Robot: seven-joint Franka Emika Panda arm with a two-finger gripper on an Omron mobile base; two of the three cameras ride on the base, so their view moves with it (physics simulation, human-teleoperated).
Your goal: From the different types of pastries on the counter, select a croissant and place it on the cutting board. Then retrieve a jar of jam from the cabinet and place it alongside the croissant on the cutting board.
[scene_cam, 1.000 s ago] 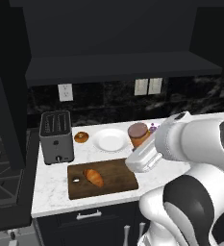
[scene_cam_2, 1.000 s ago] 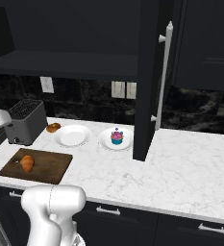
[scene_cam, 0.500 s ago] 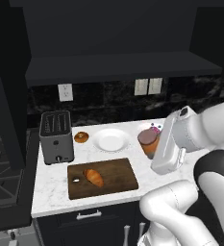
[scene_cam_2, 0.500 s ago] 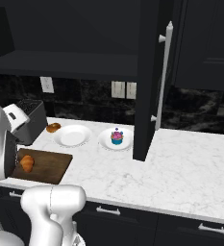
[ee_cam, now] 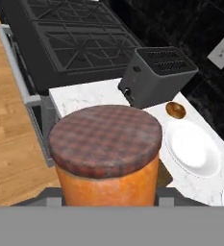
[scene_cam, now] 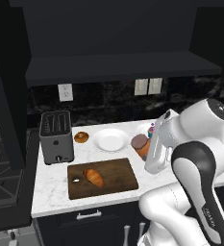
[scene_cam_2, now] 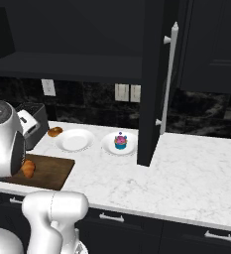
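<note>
My gripper (scene_cam: pixel 143 153) is shut on the jar of jam (scene_cam: pixel 141 145), an orange jar with a plaid pinkish-brown lid, held tilted well above the counter (scene_cam: pixel 51 188) off the right end of the cutting board (scene_cam: pixel 119 177). In the hand view the jar of jam (ee_cam: pixel 106 153) stands close up and hides the fingers. The croissant (scene_cam: pixel 93 177) lies on the board's left half, and shows on the cutting board (scene_cam_2: pixel 50 171) as the croissant (scene_cam_2: pixel 28 168) beside my arm. The cabinet's dark shelf (scene_cam: pixel 123 65) hangs above.
A donut (scene_cam: pixel 81 137) and a white plate (scene_cam: pixel 111 140) lie behind the board, with a toaster (scene_cam: pixel 56 136) at the left. The cupcake (scene_cam_2: pixel 120 141) sits on its own plate by the open cabinet door (scene_cam_2: pixel 154 84). A stove (ee_cam: pixel 75 33) adjoins the counter's left end.
The hand has moved only slightly with the jar, which still shows just beside the plate. The croissant has not moved.
</note>
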